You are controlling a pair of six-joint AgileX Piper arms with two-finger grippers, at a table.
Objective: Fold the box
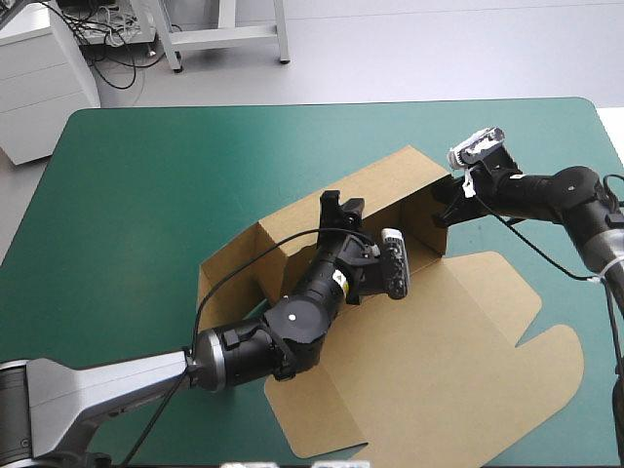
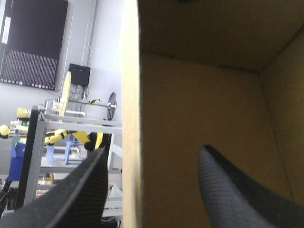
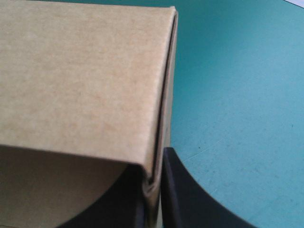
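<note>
The brown box [image 1: 439, 322] sits mid-desk [image 1: 146, 195], walls raised at its far side, lid flat toward the near right. The right claw [image 1: 445, 203] pinches the right wall's doubled edge. The left claw [image 1: 341, 208] stands spread astride the far wall (gripping nothing). Tucking the walls seems in hand; next, the left probably needs to nip that wall and press it home.

The table [image 1: 292, 105] carries a teal-green cover [image 1: 146, 214] that lies smooth and flat across it, reaching the far edge and wrapping both far corners (each gently rounded). In the right wrist view the same cover shows a faint, even grain under soft light.
</note>
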